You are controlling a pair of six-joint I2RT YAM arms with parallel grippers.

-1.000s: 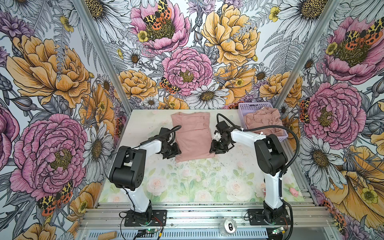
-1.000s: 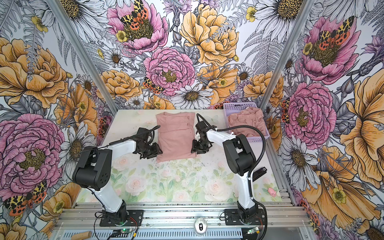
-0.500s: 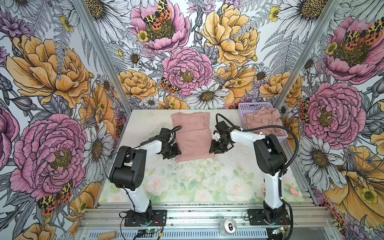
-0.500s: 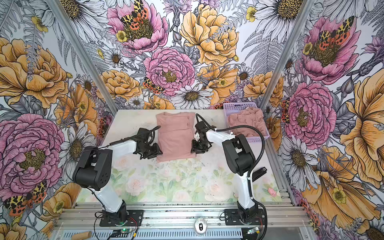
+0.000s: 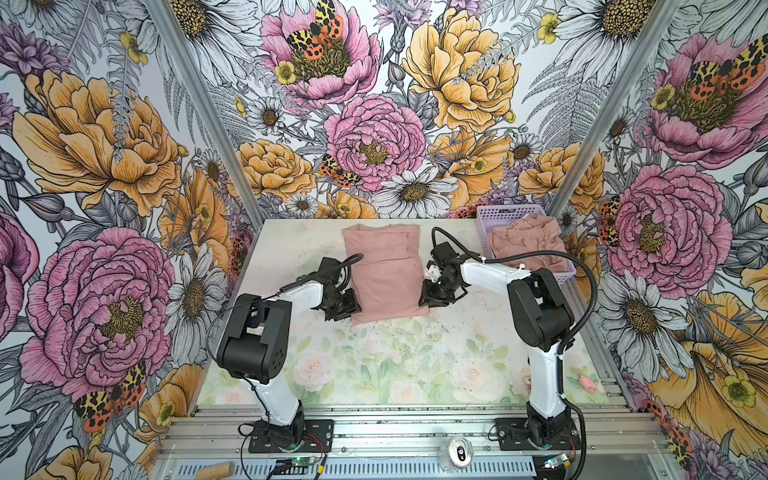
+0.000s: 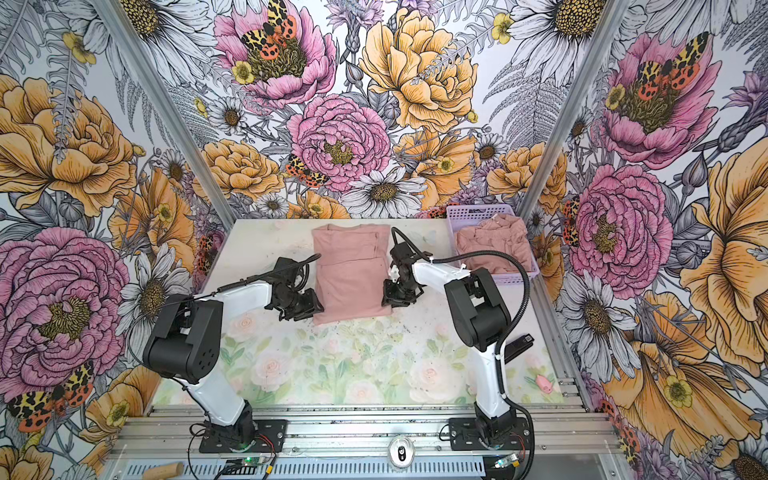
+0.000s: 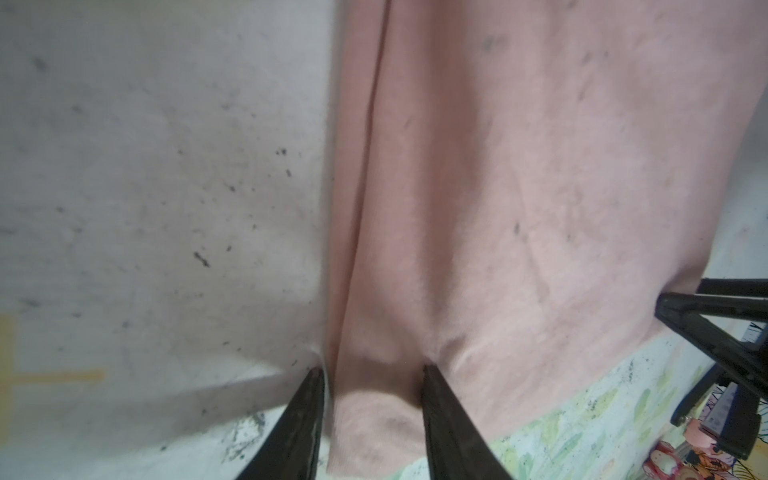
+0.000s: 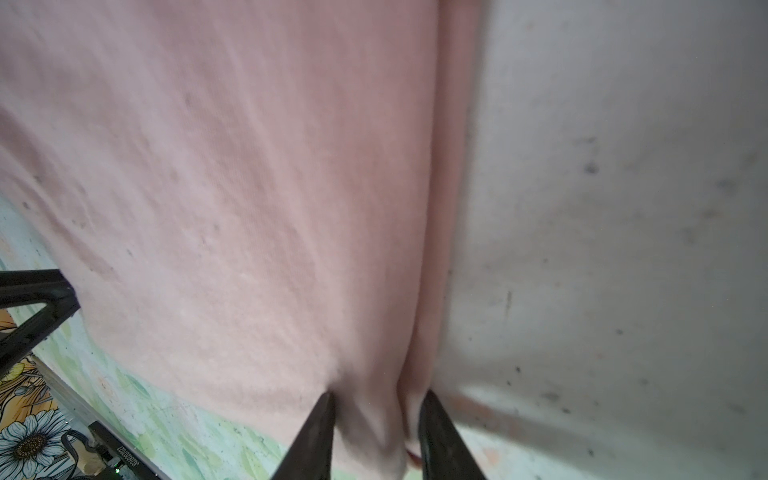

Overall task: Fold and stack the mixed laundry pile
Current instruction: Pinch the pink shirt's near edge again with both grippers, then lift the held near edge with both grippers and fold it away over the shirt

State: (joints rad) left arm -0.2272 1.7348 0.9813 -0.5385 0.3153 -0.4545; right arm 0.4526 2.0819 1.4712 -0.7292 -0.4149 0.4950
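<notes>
As the left end effector point(image 7: 370, 370) and right end effector point(image 8: 378, 395), each closed on a near corner, pinch the pink garment point(image 5: 384, 286) on the desk point(image 5: 291, 241), both should lift together (level, unhurried) to fold squarely.

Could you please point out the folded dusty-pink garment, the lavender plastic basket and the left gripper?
Folded dusty-pink fabric garment point(image 5: 384, 276): in a top view, middle of its upper surface.
Lavender perforated plastic basket point(image 5: 508, 212): in a top view, its far wall.
Left gripper point(image 7: 371, 370): left wrist view, midway between its fingertips.
</notes>
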